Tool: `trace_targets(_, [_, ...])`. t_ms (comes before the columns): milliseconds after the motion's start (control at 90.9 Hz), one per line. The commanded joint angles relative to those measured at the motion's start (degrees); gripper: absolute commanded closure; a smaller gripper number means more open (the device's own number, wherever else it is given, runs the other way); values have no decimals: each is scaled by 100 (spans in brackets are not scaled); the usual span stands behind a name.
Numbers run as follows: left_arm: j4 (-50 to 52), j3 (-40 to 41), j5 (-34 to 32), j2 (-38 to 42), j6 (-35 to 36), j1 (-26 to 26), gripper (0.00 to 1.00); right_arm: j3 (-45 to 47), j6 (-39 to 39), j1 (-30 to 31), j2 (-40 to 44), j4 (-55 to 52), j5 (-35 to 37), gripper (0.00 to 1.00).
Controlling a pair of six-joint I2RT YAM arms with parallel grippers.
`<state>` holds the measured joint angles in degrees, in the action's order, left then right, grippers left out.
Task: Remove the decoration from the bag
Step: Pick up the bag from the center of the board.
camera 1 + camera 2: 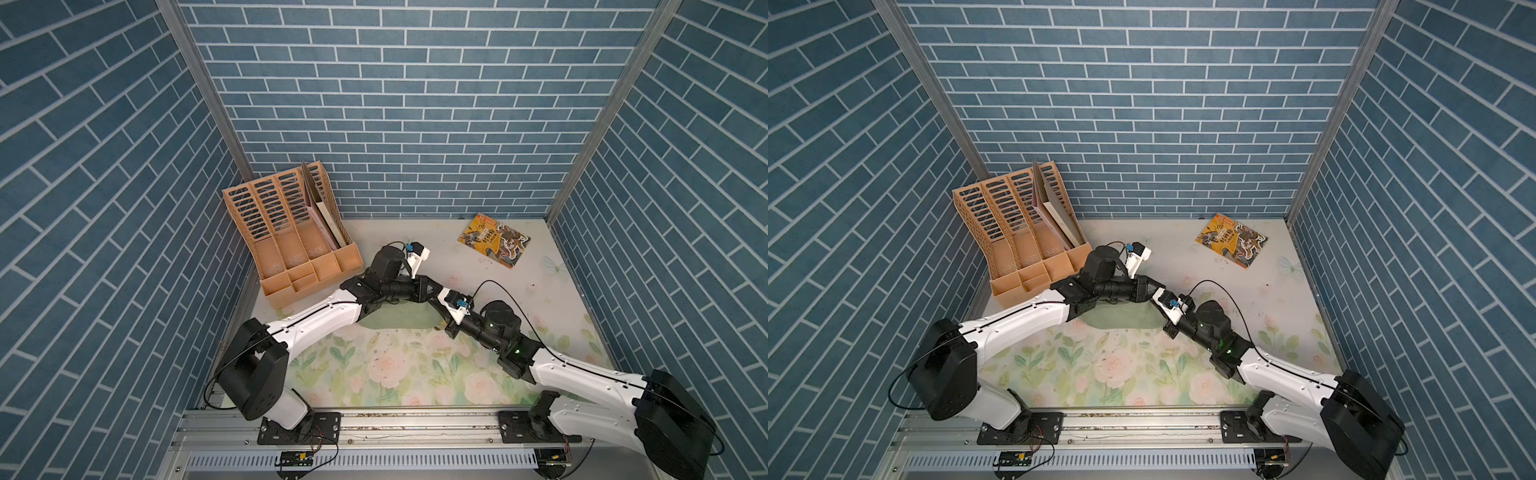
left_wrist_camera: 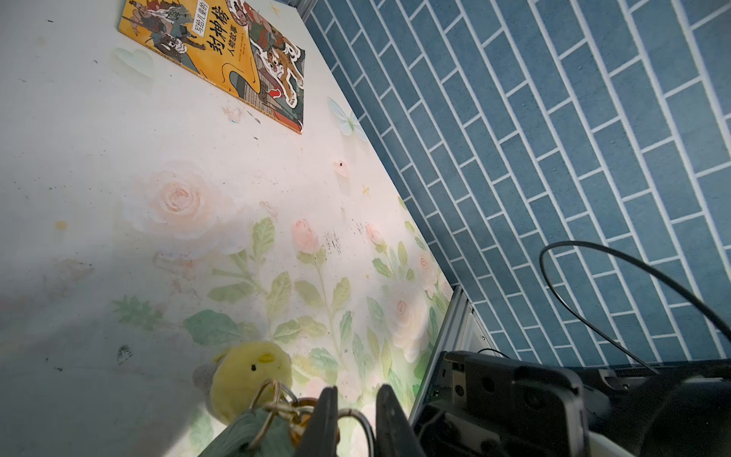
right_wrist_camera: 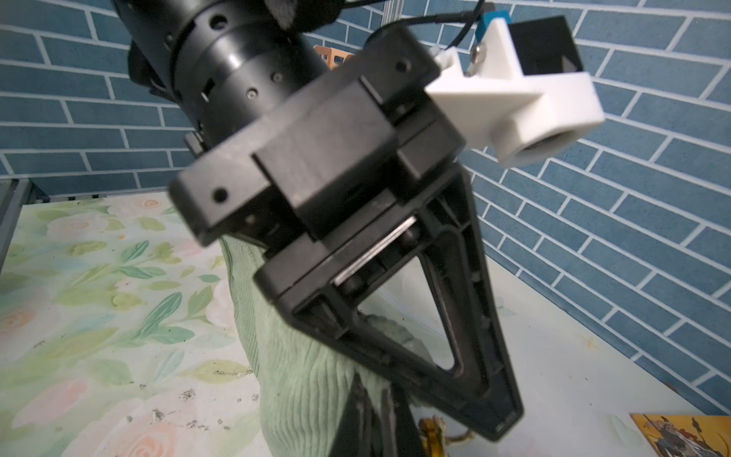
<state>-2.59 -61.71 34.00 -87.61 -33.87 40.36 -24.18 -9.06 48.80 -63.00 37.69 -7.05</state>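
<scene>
Left gripper (image 2: 356, 395): the jaws stand narrow with a metal ring (image 2: 358, 419) between them. Whether they already bite on it cannot be told. Right gripper (image 3: 374, 399): the jaws are pressed together at the right end of the bag (image 1: 399, 318), apparently pinching its green fabric. The bag is held up mid-way across the flowered table (image 1: 415, 374), largely hidden under both arms. The decoration, a yellow plush chick (image 2: 247, 376), hangs from linked rings (image 2: 273, 399) at that right end, in the air just beside the bag.

Procedure, as judged:
- Seat the left jaws on the ring wire, not on the plush.
- Hold the bag still with the right gripper.
- Work the ring free with short pulls to the right. A long pull would drag the bag.

Far left: a peach file rack (image 1: 291, 257). Its rightmost upright slot holds a few leaning books (image 1: 326, 214). The other slots and the low front trays look empty.

Far right: a picture book (image 1: 494, 240) lies flat, well apart.
</scene>
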Motion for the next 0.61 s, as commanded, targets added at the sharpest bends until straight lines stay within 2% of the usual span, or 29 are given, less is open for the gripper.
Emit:
trace_targets(0, [-332,84,94,229,147,-107,98,98,449,42,48,303,52,92])
trace_targets(187, [-641,239,213,330,206,-170,100,131,631,40,86,334,18,84])
trace_targets(418, [-677,350,418,354,500,-293,100,167,1070,-6,310,151,167,64])
trace_targets(594, [-652,442,578,426,854,-447,100,146,1445,-177,695,-120,-340,53])
